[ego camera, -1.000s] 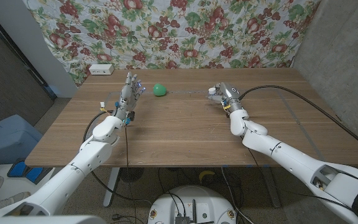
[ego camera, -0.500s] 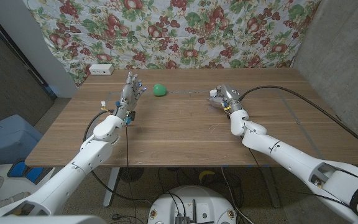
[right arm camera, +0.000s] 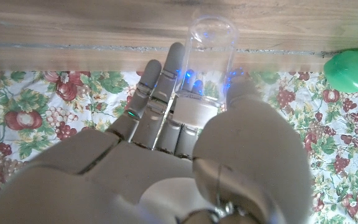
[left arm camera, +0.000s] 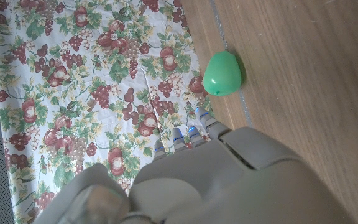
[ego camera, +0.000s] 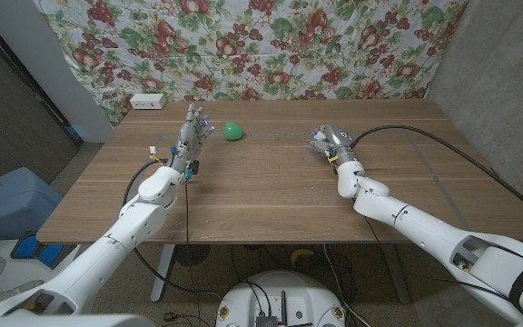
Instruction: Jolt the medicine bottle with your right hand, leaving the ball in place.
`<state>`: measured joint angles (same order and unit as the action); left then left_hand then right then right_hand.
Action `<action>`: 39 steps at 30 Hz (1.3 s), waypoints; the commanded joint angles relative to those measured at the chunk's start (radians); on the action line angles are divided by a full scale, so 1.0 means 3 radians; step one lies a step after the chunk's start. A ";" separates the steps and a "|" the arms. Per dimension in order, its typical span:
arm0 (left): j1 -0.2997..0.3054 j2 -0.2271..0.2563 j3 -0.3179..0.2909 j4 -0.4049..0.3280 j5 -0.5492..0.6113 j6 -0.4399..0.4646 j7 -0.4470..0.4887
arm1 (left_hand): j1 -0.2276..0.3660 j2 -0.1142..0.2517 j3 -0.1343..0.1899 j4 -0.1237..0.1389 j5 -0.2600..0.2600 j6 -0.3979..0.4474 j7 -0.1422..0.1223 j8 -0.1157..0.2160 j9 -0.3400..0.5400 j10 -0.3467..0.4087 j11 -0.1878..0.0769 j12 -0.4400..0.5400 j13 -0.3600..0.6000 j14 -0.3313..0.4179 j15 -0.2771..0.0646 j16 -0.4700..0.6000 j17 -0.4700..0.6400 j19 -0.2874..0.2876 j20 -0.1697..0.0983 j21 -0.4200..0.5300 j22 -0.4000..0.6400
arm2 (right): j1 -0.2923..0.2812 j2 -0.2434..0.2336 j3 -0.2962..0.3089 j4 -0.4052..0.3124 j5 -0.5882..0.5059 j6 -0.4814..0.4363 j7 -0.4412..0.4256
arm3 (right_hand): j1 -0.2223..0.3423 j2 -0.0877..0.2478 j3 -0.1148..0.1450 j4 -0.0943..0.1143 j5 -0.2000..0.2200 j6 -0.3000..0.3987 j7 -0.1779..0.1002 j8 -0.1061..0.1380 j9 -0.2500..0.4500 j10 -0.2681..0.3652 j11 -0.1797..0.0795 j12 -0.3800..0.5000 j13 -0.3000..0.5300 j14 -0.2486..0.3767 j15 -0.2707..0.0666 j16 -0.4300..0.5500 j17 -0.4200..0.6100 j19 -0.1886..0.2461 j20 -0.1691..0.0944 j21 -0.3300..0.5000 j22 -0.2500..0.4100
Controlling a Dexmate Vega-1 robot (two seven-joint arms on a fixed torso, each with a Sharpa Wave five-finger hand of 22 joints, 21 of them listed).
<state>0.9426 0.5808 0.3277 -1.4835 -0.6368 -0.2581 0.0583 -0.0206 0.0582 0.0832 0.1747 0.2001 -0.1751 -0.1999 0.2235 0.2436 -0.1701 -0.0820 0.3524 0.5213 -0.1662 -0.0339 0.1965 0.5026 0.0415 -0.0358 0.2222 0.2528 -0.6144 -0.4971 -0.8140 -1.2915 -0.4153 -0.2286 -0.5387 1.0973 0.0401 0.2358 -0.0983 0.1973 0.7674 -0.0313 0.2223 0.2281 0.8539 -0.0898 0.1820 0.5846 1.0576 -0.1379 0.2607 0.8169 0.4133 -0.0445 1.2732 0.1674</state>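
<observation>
Right hand at table far-center, fingers curled around clear bottle, looks like grip. Bottle upright, directly ahead of palm. Ball well apart at hand's 9 o'clock, near left hand, fingers spread, holding nothing.

a wooden table fills the middle of the head view, its planks running side to side. behind it, across the top of the frame, hangs a floral cloth printed with red fruit and green leaves. a white power strip sits on the table's far left corner, just below the cloth. a grey wall stands at the right edge. at the lower left, on the floor, are a blue bin and a blue pad.
</observation>
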 commanded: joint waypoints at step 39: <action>0.0106 0.0102 -0.0108 0.0020 -0.0096 -0.0130 -0.0169 | -0.0008 0.0246 -0.0003 0.0025 0.0023 -0.0143 -0.0030 0.0011 0.0019 -0.0134 -0.0004 0.0023 0.0014 -0.0547 -0.0689 0.0020 0.0010 0.0023 -0.0209 0.0022 0.0010 | -0.0178 0.0038 0.0690 0.0202 0.1979 0.1823 0.1427 | -0.1916 -0.0220 -0.0683 0.0428 0.0058 -0.1859 -0.0090 -0.0126 -0.0119 -0.2267 0.0312 -0.0017 -0.0588 -0.3017 0.0415 -0.0295 -0.0576 -0.1022 0.0266 -0.1459 -0.0009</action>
<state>0.9642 0.5981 0.3095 -1.4886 -0.6518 -0.2776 0.0331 -0.0206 0.0582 0.0832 0.1747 0.2001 -0.1751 -0.1999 0.2235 0.2436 -0.1701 -0.0819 0.3523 0.5213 -0.1662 -0.0339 0.1965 0.5026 0.0416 -0.0358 0.2222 0.2528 -0.6528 -0.5287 -0.6823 -1.3016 -0.0110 0.1121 -0.2365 0.5366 -0.0285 0.0335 0.0265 0.2088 0.2100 -0.0484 0.1877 0.1909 0.1839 0.0093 0.1771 0.4149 0.1671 -0.0115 0.1740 0.6560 0.1134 0.0427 0.8459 0.1628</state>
